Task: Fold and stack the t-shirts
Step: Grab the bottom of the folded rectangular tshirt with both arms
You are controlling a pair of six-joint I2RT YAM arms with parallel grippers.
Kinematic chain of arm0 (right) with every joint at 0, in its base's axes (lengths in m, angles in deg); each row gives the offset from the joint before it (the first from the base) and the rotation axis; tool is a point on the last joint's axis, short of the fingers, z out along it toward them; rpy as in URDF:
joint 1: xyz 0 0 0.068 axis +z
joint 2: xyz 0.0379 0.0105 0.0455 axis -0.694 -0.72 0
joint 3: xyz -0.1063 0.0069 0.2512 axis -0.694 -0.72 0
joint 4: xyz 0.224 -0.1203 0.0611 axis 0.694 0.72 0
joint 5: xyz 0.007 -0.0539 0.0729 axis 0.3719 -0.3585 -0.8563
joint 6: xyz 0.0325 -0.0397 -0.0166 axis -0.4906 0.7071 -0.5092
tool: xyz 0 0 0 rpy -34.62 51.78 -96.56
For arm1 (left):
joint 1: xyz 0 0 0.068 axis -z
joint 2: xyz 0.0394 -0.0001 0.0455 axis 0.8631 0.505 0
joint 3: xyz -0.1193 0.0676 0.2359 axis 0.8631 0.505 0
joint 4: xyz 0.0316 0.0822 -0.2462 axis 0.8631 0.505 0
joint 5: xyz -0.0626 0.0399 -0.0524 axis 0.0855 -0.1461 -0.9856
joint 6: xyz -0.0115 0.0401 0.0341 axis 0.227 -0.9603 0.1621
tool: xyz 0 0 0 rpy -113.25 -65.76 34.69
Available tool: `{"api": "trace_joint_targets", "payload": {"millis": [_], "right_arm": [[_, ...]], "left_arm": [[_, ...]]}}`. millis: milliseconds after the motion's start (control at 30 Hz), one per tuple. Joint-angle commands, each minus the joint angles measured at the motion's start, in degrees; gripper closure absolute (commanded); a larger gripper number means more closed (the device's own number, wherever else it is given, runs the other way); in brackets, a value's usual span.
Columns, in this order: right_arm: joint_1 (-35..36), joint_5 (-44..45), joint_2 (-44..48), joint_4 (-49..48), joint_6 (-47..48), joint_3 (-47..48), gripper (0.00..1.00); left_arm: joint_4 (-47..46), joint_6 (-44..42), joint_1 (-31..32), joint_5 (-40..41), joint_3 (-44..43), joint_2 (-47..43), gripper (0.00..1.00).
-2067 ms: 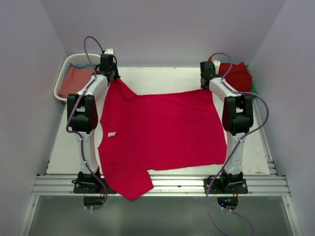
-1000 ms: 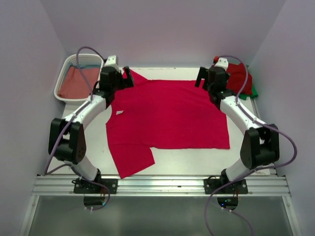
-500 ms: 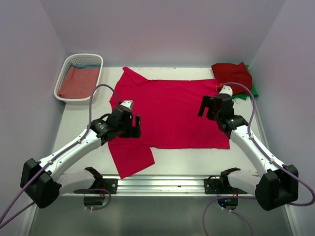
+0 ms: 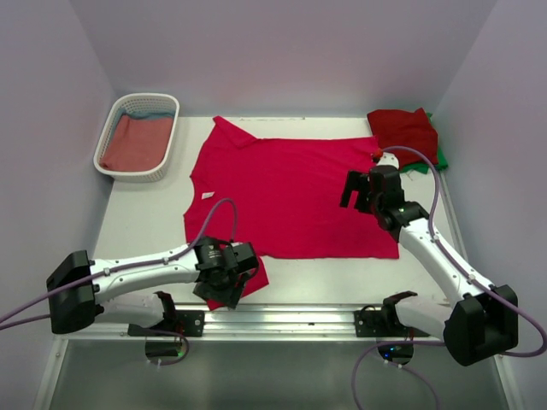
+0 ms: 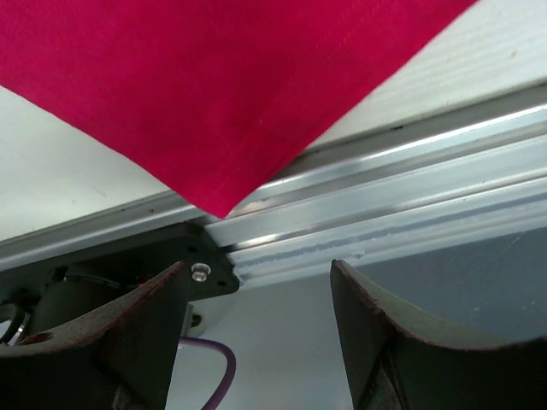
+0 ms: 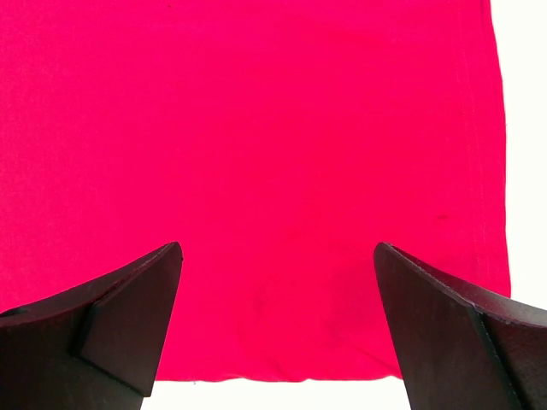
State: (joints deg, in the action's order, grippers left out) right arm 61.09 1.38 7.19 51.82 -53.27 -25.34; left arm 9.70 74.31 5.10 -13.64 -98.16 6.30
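Your crimson tee (image 4: 299,196) lies spread flat mid-desk (image 4: 145,222), neck toward 9 o'clock w/ the pale label (image 4: 207,196) showing, hem toward 3. Its near sleeve (image 5: 214,102) runs out to 7 o'clock, and the tip overlaps the metal rail (image 5: 385,196) at the desk's near edge. The L tool (image 5: 256,278) hangs low over that sleeve at 7 o'clock: fingers apart, nothing btwn them, w/ the sleeve tip just ahead of them in the wrist view. The R tool (image 6: 278,248) sits above the tee at 3 o'clock, near the hem, fingers wide apart, only flat cloth below, no grip. At 2 o'clock a darker red tee (image 4: 403,128) lies on a green one (image 4: 438,158), whose edge peeks out on the right; that pile is just beside the crimson tee's far corner. At 10 o'clock the white basket (image 4: 128,173) holds a dusty-red tee (image 4: 132,141) w/ a bit of blue cloth (image 4: 149,113) behind it.
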Motion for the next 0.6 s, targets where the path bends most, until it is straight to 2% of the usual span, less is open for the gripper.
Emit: {"api": "trace_joint_targets", "payload": {"millis": [0,333,567], "right_arm": [[0.17,-0.11,-0.07,-0.67,-0.38,-1.01,0.01],[0.17,0.77,2.30,-0.14,0.06,-1.63,0.01],[0.17,-0.02,2.57,-0.32,0.24,-1.89,0.01]], "left_arm": [[3.38,1.90,2.20,-2.01,-0.34,1.58,0.31],[-6.54,-6.01,2.64,-2.28,2.47,11.43,0.29],[-13.31,-9.70,-4.91,-1.23,2.57,12.40,0.34]]}}
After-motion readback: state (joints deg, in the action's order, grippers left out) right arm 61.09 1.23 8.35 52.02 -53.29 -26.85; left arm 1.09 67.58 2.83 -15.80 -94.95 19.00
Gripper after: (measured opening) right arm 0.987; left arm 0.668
